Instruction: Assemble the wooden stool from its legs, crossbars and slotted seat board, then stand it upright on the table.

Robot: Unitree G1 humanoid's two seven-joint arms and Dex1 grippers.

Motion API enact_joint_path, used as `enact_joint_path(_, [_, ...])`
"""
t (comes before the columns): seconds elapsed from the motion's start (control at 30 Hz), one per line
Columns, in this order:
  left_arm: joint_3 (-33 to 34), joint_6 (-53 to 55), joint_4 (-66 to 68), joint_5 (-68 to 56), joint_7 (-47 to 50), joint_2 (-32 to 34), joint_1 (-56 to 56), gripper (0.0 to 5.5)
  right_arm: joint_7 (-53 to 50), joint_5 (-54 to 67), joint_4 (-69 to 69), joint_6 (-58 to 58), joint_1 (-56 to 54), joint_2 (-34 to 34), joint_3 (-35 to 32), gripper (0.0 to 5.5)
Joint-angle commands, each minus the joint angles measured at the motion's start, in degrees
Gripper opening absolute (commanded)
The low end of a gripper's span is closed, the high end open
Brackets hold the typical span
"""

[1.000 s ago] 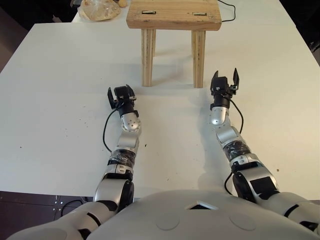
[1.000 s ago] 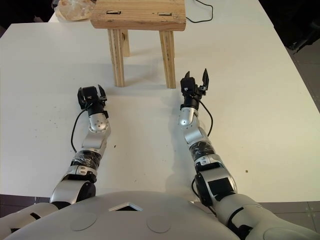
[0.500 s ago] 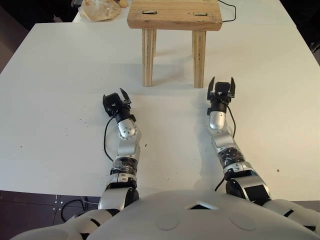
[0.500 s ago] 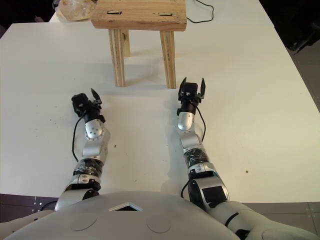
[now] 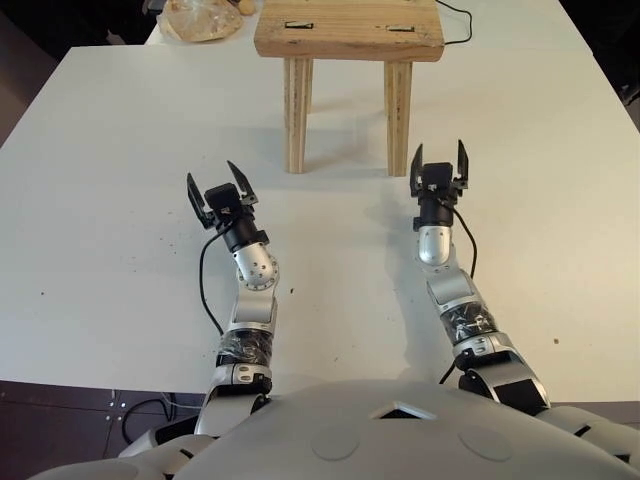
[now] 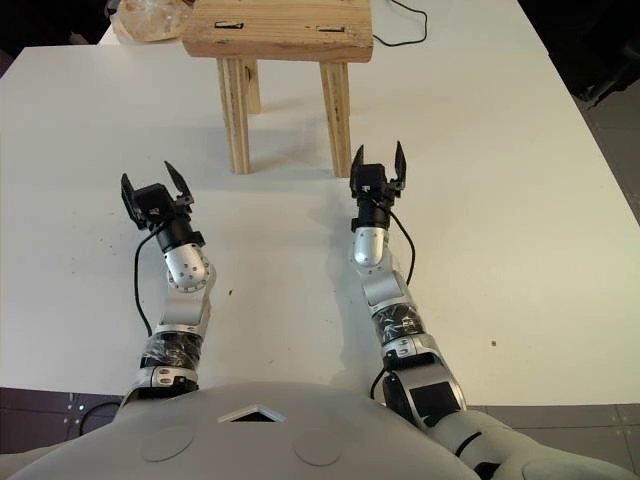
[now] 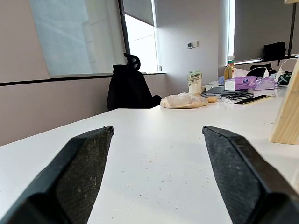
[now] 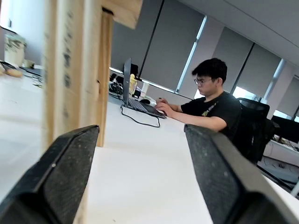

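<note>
White table (image 5: 120, 150), far edge: the stool (image 5: 348, 35) stands upright, apparently fully assembled, though its far side is partly hidden. Your left gripper (image 5: 211, 180) and right gripper (image 5: 438, 155) hover before it, both splayed and empty. Task looks complete; simply draw clear.

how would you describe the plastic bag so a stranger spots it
On the white table, find the wooden stool standing at the far end. Left of its seat lies the plastic bag: crumpled and see-through with tan contents, unlike the solid stool.
</note>
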Motion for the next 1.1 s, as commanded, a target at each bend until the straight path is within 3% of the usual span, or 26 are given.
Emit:
enact_joint_path(0.03, [-0.88,-2.12,-1.04,-2.5,-5.03,1.19,0.1,3.54,-0.87,-2.1,-0.51,1.79,0.11,0.3,0.57,3.37])
enact_joint_path(0.17, [-1.63,-1.39,-5.1,-9.76,-12.04,-0.27,-0.99,3.54,-0.13,-0.68,-3.91,1.2,1.49,0.84,-0.26,3.37])
enact_joint_path(0.33, [-3.63,1.8,-11.38,-20.63,-22.69,-1.36,0.23,3.54,8.3,8.34,-9.03,2.52,2.27,4.02,0.0,3.37])
enact_joint_path(0.73, [-6.81,6.41,-19.28,-15.34,-26.36,0.65,5.3,3.54,4.75,6.52,-18.69,6.61,10.67,9.06,2.88,3.37])
enact_joint_path(0.9, [-5.79,6.37,-18.59,-14.54,-26.64,1.05,4.36,3.54,3.89,6.05,-16.39,6.21,8.18,8.62,3.77,3.37])
enact_joint_path(1.1, [-4.11,3.57,-14.81,-13.55,-22.34,-2.2,1.44,3.54,8.14,10.47,-13.39,7.96,2.43,5.5,0.34,3.37])
